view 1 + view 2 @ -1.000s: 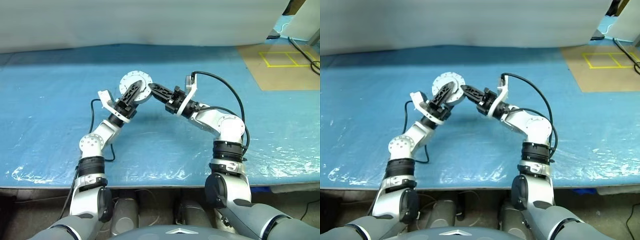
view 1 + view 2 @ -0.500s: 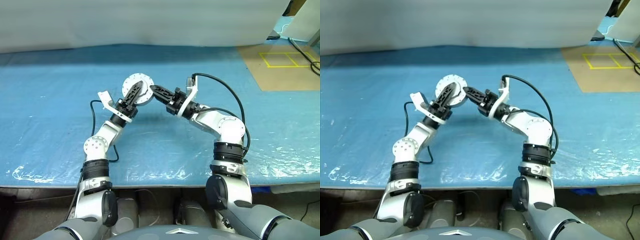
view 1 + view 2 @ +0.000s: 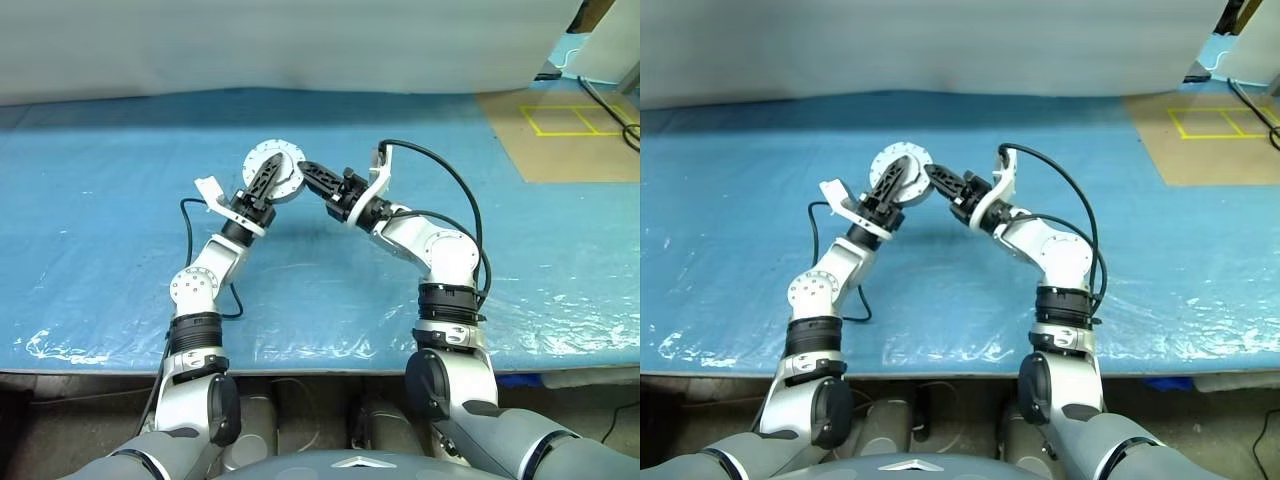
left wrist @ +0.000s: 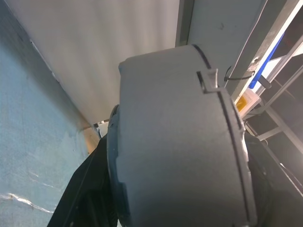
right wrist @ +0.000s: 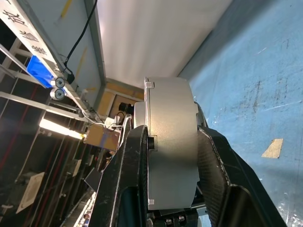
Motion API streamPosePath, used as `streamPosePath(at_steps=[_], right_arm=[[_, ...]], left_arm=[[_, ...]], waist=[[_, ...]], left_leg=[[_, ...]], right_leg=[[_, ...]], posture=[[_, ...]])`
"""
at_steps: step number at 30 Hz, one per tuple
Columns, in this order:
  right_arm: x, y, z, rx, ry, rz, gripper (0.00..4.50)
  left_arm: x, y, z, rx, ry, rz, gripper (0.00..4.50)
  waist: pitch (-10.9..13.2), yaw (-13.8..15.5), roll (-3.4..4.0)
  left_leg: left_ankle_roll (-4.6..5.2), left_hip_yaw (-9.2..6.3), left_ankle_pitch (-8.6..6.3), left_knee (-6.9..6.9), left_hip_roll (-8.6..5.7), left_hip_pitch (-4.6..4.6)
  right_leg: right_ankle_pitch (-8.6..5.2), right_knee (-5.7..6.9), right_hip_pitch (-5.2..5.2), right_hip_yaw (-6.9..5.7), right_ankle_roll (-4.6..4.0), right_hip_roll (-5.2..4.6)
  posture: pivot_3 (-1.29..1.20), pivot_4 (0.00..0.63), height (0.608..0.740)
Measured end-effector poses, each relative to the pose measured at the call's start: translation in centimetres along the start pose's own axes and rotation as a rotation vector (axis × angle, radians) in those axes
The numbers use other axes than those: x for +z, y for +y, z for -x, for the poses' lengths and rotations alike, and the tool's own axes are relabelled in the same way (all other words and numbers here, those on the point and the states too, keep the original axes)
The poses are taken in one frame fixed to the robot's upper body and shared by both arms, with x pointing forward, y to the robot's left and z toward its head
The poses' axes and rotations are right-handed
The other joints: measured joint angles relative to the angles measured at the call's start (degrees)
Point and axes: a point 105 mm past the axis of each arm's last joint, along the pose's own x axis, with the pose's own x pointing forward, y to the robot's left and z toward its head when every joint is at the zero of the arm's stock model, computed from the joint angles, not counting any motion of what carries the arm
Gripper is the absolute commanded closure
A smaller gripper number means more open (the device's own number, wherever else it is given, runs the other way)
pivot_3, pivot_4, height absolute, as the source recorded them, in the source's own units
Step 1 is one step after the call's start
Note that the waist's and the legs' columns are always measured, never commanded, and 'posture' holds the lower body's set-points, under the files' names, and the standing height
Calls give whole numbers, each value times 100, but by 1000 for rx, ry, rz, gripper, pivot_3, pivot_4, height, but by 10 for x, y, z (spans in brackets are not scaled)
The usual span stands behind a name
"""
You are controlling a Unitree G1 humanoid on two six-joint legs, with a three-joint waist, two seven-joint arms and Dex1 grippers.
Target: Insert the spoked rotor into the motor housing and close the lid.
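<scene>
Both arms hold one round silver-grey assembly raised above the blue counter [image 3: 120, 260], so the step in hand looks like passing the motor housing [image 3: 274, 171] from the right hand to the left. The left end effector [image 3: 264, 182] is closed across the assembly's flat grey face, its black fingers lying over the disc. The right end effector [image 5: 165, 156], just right of the housing, clamps the puck's thick rim between its two fingers. The next move seems to call for pressing the two halves together squarely without slipping. I cannot tell whether the spoked rotor is already inside: the housing's interior, coils and hinge are hidden, and no seam gap is clear.
</scene>
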Motion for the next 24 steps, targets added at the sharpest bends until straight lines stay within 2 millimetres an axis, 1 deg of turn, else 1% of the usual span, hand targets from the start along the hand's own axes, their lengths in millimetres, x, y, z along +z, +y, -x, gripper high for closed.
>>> streamPosePath(at_steps=[3, 5, 8, 11, 13, 15, 17, 18, 20, 24], right_arm=[[4, -1, 0, -6, -25, 8, 1381], [4, -1, 0, -8, -23, 8, 757], [4, -1, 0, -11, -19, 11, 757], [5, -3, 1, -23, -22, 16, 757], [5, -4, 2, -35, -24, 18, 757], [8, -6, 3, -50, -32, 28, 757], [10, -9, 4, -69, -42, 44, 757], [12, -11, 4, -78, -45, 51, 757], [12, -11, 4, -82, -46, 56, 757], [5, -9, 0, -75, -17, 74, 757]], left_arm=[[5, 0, -1, 11, -6, -22, 1875], [11, -3, -5, 13, -31, -39, 1875], [27, -8, -12, 19, -98, -64, 1875], [49, -15, -16, 28, -177, -110, 1875], [70, -10, -14, 88, -248, -173, 1875], [90, 3, -4, 186, -313, -250, 1875], [107, 23, 13, 308, -358, -309, 1875], [116, 35, 25, 378, -384, -338, 1875], [128, 50, 44, 479, -410, -402, 1875], [155, 75, 82, 693, -454, -565, 1875]], waist=[[0, -4, 0], [0, -3, 0], [0, -3, 0], [0, -8, 0], [0, -23, 0], [0, -24, 0], [0, -17, 0], [1, -11, -1], [3, 3, -5], [7, 4, -17]], left_leg=[[0, 0, 0, 2, 0, 0], [0, 0, 0, 2, 0, -1], [0, -1, 0, 2, -1, -3], [0, -2, 0, 3, -1, -2], [0, -2, 0, 3, 1, 0], [0, -3, 0, 2, 1, 0], [0, -3, 0, 2, 0, -2], [0, -5, 0, 3, -1, -6], [0, -12, 0, 6, -1, -16], [0, -23, 0, 10, 1, -21]], right_leg=[[2, -1, 0, 1, 3, 0], [2, -1, 0, 0, 3, 0], [2, -1, 0, 0, 3, 0], [2, 0, 0, 0, 3, 0], [2, 0, 0, 0, 3, 2], [3, -1, 1, 0, 4, 2], [3, -2, 0, -1, 6, 2], [4, -4, -1, -2, 7, 2], [5, -4, -5, -8, 8, 2], [5, -3, -4, -18, 8, 2]], posture=[[0, 150, 740], [0, 150, 740], [0, 150, 740], [0, 150, 740], [0, 150, 740], [0, 150, 740], [0, 150, 740], [0, 150, 740], [0, 150, 740], [0, 150, 740]])
